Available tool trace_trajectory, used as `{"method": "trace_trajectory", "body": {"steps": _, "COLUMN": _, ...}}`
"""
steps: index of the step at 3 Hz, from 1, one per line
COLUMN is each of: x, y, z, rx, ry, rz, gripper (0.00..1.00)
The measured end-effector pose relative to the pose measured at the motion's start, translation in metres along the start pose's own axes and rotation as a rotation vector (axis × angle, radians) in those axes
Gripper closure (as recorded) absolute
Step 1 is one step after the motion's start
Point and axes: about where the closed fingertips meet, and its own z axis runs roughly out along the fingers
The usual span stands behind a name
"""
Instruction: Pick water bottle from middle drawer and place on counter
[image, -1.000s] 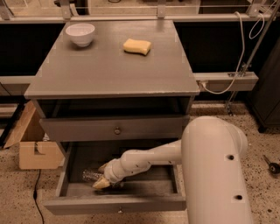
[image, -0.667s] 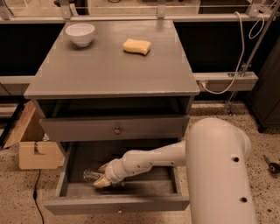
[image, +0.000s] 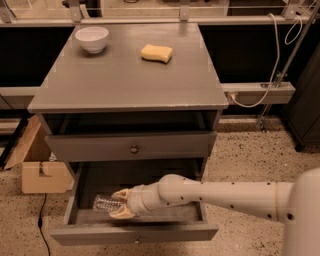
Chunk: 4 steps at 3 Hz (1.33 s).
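**Grip holding in the drawer; arm bulk pulling right, lift just starting**

Lower right of frame: the arm (image: 225, 196) is occupying less of the picture than a second ago. Its big white shoulder section is sliding off toward the right edge, while the forearm is staying stretched leftward into the open middle drawer (image: 135, 233).

Lower left of centre: the gripper (image: 119, 203) is sitting higher and a little further right than it was. Its two tan fingers are bracketing the right end of the water bottle (image: 104, 202), one above and one below in the frame, and are drawn in to about the bottle's width. They appear to be clamping it.

The bottle is lying on its side on the drawer floor, pointing left, and is just starting to rise.

Reading: the grasp is looking settled and the body is repositioning, probably setting up the withdrawal. The lift itself is just getting under way.

Mid frame: the upper drawer front (image: 100, 146) is sitting partly open just above, overhanging the way out.

Top of frame: the counter (image: 125, 80) is carrying a sponge (image: 156, 53) and a bowl (image: 91, 38), both unmoved.
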Motion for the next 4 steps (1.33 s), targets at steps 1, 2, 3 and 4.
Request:
{"method": "trace_trajectory", "body": {"steps": 1, "x": -0.031, "y": 0.018, "z": -0.058, "rx": 0.008, "ry": -0.063, "rz": -0.087, "gripper": 1.00}}
{"method": "trace_trajectory", "body": {"steps": 2, "x": -0.015, "y": 0.012, "z": -0.086, "rx": 0.063, "ry": -0.061, "rz": -0.061, "gripper": 1.00}}
{"method": "trace_trajectory", "body": {"steps": 3, "x": -0.017, "y": 0.012, "z": -0.086, "rx": 0.063, "ry": -0.057, "rz": -0.063, "gripper": 1.00}}
{"method": "trace_trajectory", "body": {"steps": 4, "x": -0.022, "y": 0.011, "z": -0.089, "rx": 0.061, "ry": -0.046, "rz": -0.072, "gripper": 1.00}}
